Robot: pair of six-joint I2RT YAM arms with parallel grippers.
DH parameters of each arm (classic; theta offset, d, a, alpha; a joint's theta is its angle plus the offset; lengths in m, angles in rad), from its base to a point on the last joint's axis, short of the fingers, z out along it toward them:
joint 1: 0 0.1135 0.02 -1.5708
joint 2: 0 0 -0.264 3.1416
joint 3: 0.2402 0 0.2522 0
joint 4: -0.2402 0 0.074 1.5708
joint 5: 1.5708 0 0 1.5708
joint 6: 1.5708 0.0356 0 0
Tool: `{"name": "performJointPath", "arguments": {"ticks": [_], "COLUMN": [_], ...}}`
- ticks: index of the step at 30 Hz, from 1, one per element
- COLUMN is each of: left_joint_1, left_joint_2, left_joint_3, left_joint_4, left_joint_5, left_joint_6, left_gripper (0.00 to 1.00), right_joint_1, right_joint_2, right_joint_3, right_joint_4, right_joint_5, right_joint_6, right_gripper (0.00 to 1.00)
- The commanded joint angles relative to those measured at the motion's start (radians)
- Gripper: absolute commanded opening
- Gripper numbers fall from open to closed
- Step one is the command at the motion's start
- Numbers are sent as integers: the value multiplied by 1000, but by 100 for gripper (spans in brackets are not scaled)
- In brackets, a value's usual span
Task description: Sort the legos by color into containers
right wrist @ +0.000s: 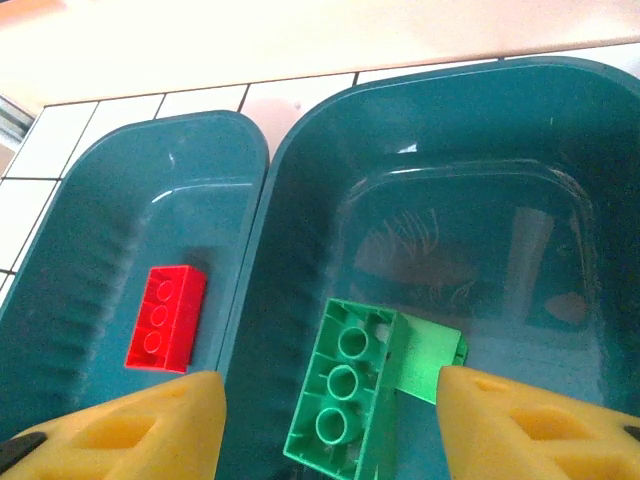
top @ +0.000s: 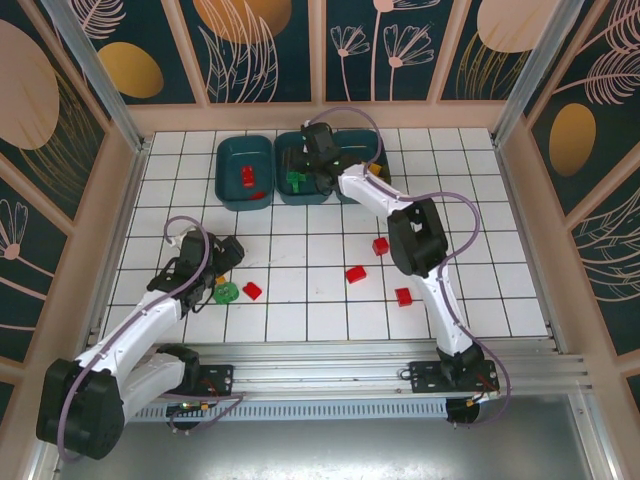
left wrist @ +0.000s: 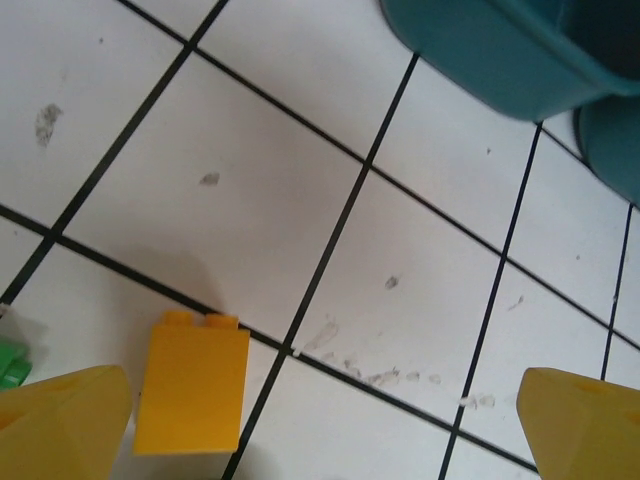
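My right gripper point(top: 305, 162) hangs open over the middle teal tub point(top: 288, 190). In the right wrist view its yellow fingers point(right wrist: 130, 430) stand apart on either side of a long green brick point(right wrist: 350, 395), which lies studs-down in that tub point(right wrist: 440, 120) beside a second green brick point(right wrist: 430, 358). The left tub point(top: 228, 170) holds red bricks point(right wrist: 167, 316). My left gripper point(top: 215, 262) is open and low over the floor. A yellow brick point(left wrist: 193, 385) lies just inside its left finger point(left wrist: 60, 420). A green brick point(top: 226, 292) and a red brick point(top: 252, 290) lie close by.
Three more red bricks point(top: 380, 245) point(top: 356, 273) point(top: 403, 296) lie on the white tiles beside the right arm. The third tub point(top: 368, 192) is mostly hidden under that arm. Tub corners point(left wrist: 500, 50) show at the top right of the left wrist view. Walls ring the floor.
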Motion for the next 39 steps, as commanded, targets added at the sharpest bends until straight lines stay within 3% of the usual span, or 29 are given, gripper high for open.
{"name": "performJointPath", "arguments": {"ticks": [1,9,13,18,30,32,34,39], "left_joint_1": [4,3,3,4,3,4,4,-45], "left_joint_2": [-15,135,277,300,396,398,396,434], "left_joint_3": [17,32,106,90,76,88,110,283], "left_joint_4": [-80,-3,-17,-11,44,51,66,101], "left_joint_5": [31,-38,-105,-130,-46,-33,-3,61], "left_joint_6": [17,73,115,109,108,108,105,109], "left_gripper": [98,92,83,74,43,32,22,13], "right_joint_1": [6,38,31,3,-63,-65,-103,-160], "right_joint_2": [-166,-528,-671,-828,-1010,-1036,-1065,-1172], "right_joint_3": [-121,-722,-919,-1122,-1393,-1407,-1423,-1500], "right_joint_4": [58,355,369,381,461,458,464,497], "right_joint_5": [0,-9,28,38,15,7,21,91], "right_joint_6": [-14,54,52,69,85,86,83,119], "right_gripper": [59,60,59,59,55,54,53,52]}}
